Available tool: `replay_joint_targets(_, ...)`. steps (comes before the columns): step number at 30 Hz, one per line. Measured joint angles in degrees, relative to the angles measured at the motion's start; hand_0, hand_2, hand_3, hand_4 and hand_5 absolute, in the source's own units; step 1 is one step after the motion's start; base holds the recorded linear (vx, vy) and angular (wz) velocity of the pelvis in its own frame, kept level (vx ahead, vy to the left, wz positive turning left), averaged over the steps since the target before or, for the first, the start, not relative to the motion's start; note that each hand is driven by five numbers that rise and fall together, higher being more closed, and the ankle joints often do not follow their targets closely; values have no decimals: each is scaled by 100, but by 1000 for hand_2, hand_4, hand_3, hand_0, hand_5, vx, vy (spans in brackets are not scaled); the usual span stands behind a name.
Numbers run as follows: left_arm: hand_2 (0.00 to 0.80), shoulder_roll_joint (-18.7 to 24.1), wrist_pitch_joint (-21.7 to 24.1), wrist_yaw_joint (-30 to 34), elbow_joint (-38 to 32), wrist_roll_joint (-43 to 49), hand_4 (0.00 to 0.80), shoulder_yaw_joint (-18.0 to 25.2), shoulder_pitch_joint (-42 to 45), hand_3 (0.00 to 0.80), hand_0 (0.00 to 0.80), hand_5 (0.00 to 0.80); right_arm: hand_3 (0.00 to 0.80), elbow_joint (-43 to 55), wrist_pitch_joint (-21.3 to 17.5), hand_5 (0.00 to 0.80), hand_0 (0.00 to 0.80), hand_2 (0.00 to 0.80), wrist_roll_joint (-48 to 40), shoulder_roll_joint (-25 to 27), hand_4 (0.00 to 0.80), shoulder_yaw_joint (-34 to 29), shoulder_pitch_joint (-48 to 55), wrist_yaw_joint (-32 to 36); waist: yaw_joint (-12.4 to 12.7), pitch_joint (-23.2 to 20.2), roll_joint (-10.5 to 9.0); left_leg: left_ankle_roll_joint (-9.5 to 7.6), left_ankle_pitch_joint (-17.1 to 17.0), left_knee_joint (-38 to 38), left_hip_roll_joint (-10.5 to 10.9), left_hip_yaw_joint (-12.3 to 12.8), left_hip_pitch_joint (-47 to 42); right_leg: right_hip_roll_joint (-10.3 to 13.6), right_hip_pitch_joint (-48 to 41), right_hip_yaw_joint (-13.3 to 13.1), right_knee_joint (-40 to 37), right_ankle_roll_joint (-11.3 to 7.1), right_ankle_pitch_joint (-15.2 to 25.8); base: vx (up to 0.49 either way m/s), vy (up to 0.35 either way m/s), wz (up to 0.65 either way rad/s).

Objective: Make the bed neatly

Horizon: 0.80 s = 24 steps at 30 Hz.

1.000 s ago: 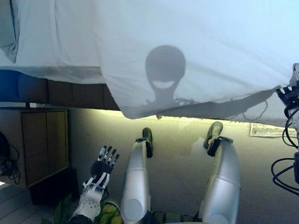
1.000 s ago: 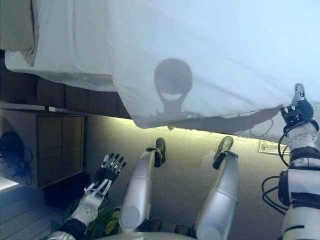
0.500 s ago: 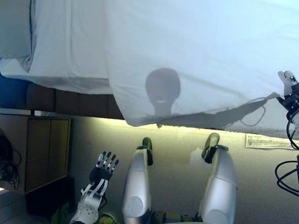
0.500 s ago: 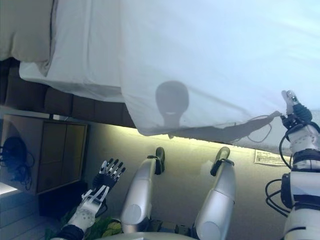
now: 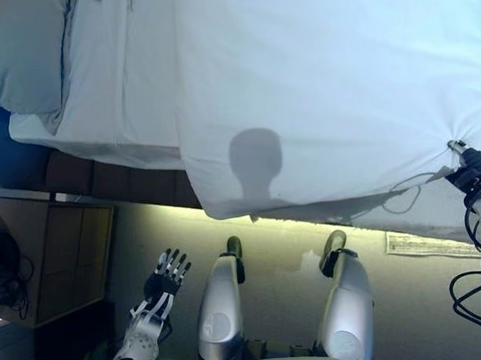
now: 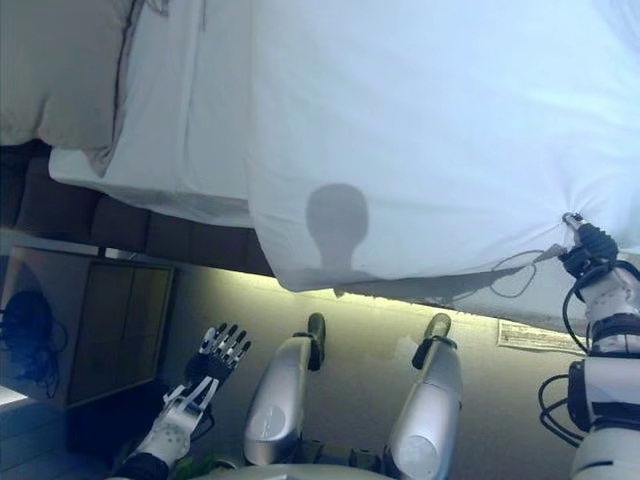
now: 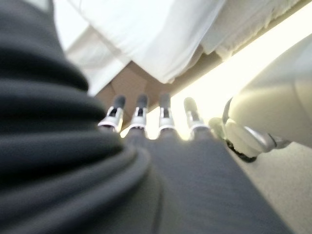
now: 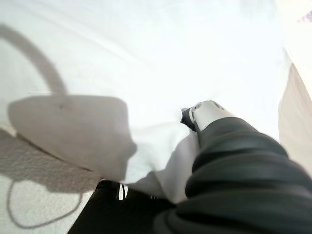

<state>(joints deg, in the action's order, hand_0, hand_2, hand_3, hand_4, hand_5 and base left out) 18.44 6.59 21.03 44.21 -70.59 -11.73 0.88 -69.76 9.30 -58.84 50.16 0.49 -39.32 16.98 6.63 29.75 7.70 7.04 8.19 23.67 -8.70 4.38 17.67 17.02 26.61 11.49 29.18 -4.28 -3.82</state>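
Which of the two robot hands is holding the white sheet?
The right robot hand, pinching the white sheet edge; the left robot hand hangs open.

Setting: bedroom | Evidence: bed (image 5: 125, 167) with white duvet (image 5: 316, 77) draped over its side; pillow (image 5: 12, 55) at the head end; wooden bedside cabinet (image 5: 61, 256) just beside the bed; carpeted floor (image 5: 277, 243); light strip glowing under the bed base.
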Motion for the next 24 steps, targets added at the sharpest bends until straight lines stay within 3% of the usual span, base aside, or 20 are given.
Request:
replay_joint_targets(7,0,56,0,38,-71,17,0,21,-124,0,0,0,800,200,123,800,800,800,26,-30,800,-2,169,315,-65,-88,-249,97,-531,-1161,44,175,-661,-194,-789,169,-1470,-148,762,7,32,-4)
replay_joint_targets(13,0,233,-7,6,-255,346,0,205,-174,0,0,0,800,603,451,800,800,800,-292,-331,800,-76,586,364,-107,-384,-508,84,-701,-1877,99,270,-1318,-317,-1702,349,-2713,-260,1253,40,35,0)
replay_joint_targets(19,0,295,-207,49,-241,633,0,199,-278,0,0,0,800,632,664,800,800,800,-873,-779,800,-127,847,623,-104,-1107,-671,114,-730,-2307,94,305,-1798,-424,-2274,484,-3291,-309,1366,78,31,2)
replay_joint_targets(24,0,275,-790,272,-206,683,0,166,-564,0,0,0,800,1035,677,800,800,800,-1615,-1250,800,-95,870,653,-122,-1388,-724,149,-751,-2445,46,314,-2040,-499,-2507,491,-3408,-315,1369,103,3,-1)
